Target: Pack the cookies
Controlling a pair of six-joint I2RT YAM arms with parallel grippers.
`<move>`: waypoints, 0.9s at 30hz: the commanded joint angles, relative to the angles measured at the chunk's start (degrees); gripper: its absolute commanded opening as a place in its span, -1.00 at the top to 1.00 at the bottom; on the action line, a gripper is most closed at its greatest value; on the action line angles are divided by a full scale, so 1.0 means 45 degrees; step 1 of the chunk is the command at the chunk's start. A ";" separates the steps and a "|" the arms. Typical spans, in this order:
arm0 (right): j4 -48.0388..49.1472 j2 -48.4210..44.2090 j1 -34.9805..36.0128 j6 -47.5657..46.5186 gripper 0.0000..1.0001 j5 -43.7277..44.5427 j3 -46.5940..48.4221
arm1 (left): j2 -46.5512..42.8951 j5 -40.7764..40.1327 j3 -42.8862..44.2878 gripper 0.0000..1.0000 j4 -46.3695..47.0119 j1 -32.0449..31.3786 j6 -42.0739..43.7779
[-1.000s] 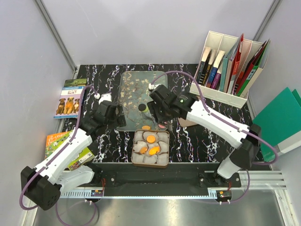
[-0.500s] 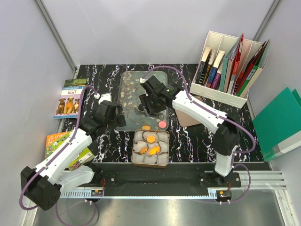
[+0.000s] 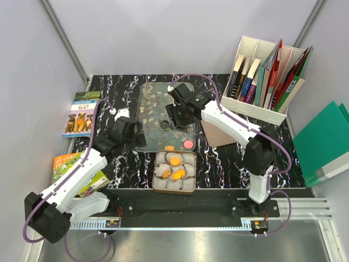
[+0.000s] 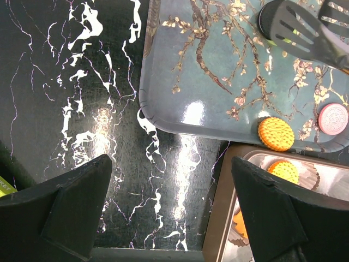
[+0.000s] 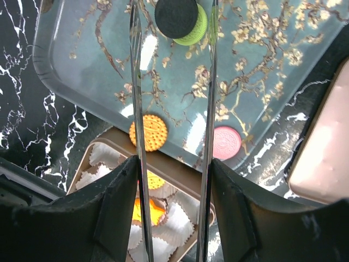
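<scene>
2 cookies [image 5: 175, 16] overlap by tongs [image 5: 208, 82]: rt wrist.

Little readable text: most lettering on the book covers [image 3: 80, 113] and filed spines [image 3: 252, 82] too small.

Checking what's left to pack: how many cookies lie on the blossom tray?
4: a black cookie overlapping a green cookie between the tongs, an orange cookie and a pink cookie by the near rim of the tray. Others may be hidden.
</scene>
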 commanded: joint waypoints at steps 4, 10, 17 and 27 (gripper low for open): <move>0.0783 0.0628 -0.0098 -0.0194 -0.19 -0.0860 0.0683 | -0.0036 -0.0186 -0.0013 -0.88 0.0218 -0.0057 0.0086; 0.0823 0.0843 -0.0156 -0.0233 -0.20 -0.0822 0.0723 | 0.0003 -0.0167 -0.0013 -0.88 0.0238 -0.0057 0.0086; 0.0862 0.0941 -0.0215 -0.0213 -0.16 -0.0802 0.0742 | 0.0042 -0.0127 0.0006 -0.88 0.0238 -0.0037 0.0086; 0.0862 0.0610 -0.0234 -0.0155 0.11 -0.0763 0.0586 | 0.0022 -0.0127 0.0006 -0.88 0.0238 -0.0037 0.0086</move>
